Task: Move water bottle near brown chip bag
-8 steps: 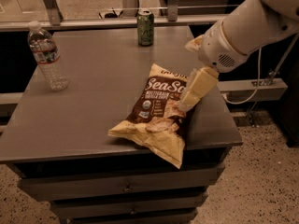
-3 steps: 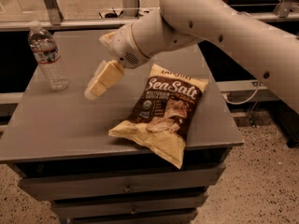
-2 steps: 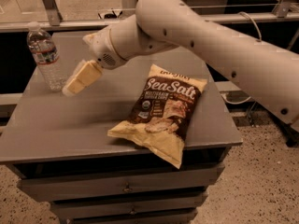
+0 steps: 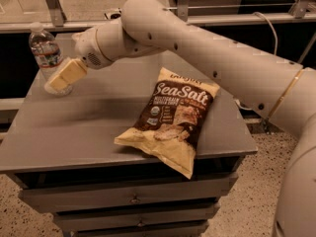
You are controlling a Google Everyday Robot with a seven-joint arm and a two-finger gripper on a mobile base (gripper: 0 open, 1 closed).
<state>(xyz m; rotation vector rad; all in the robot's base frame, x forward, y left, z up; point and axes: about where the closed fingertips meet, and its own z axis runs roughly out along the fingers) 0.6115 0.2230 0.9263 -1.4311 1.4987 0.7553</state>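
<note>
Pretty sure the reach-and-grab step is what's in hand here. The pale cream claw on the big off-white robot arm is still moving above the back left part of the grey metal desk. It's right in front of the lower half of the small clear ribbed plastic water bottle with the white cap, and the bottle's base is overlapped by it from this side. The claw is released, and real contact with the bottle can't be confirmed. The bottle is stood upright with the cap on and a white-red-blue label band wrapped round its middle. It looks light and see-through, so it's probably easily tipped. The large crinkly brown chip bag with white "Sea Salt" lettering and pale yellow ends is laid flat toward the front right, one corner hung over the desk's front edge, well apart from the bottle. So next, a solid hold round the bottle's body is needed. Then it has to be lifted, carried across to the right and set down upright just beside the bag, without the bag being shoved further off the edge.
</note>
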